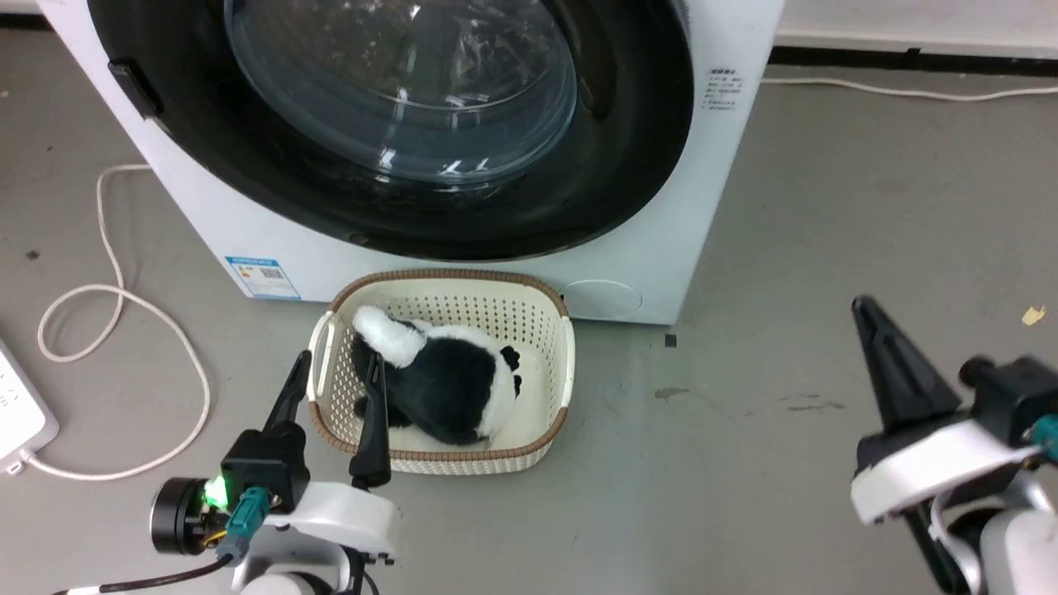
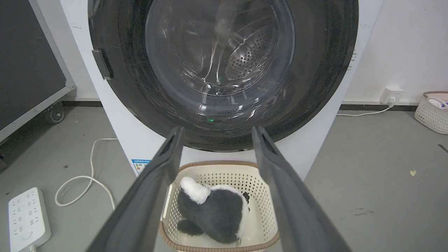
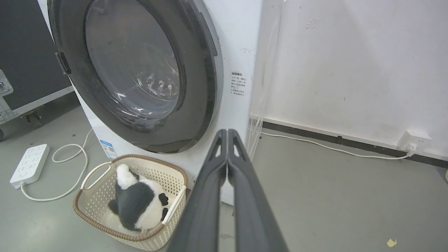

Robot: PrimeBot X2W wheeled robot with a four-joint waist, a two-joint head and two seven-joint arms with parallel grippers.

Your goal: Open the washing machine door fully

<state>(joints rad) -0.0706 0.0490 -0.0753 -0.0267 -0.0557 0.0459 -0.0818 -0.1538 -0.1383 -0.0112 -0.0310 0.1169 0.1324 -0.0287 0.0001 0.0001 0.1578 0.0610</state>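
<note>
Washing machine door (image 1: 397,99), round and glossy black with a bulging glass middle, takes up most of the front of the white washer (image 1: 727,165). It looks shut flush against that front, though the seam is hard to judge from these angles.

Left claw (image 2: 217,128) hangs empty with its fingers spread wide. It is above a cream basket (image 1: 566,364) that sits on the floor just before the washer and holds a black-and-white soft toy (image 1: 450,380). Right claw (image 3: 227,132) has its fingers pressed together on nothing, off to the washer's right and well apart from the door.

Grey floor (image 1: 826,207) is smooth, with a few scuffs and a yellowish scrap (image 1: 1033,314). White cable (image 1: 207,401) loops to a power strip (image 2: 26,218) on the left. White wall (image 3: 350,70) with dark skirting stands behind and carries a socket (image 3: 414,140).
</note>
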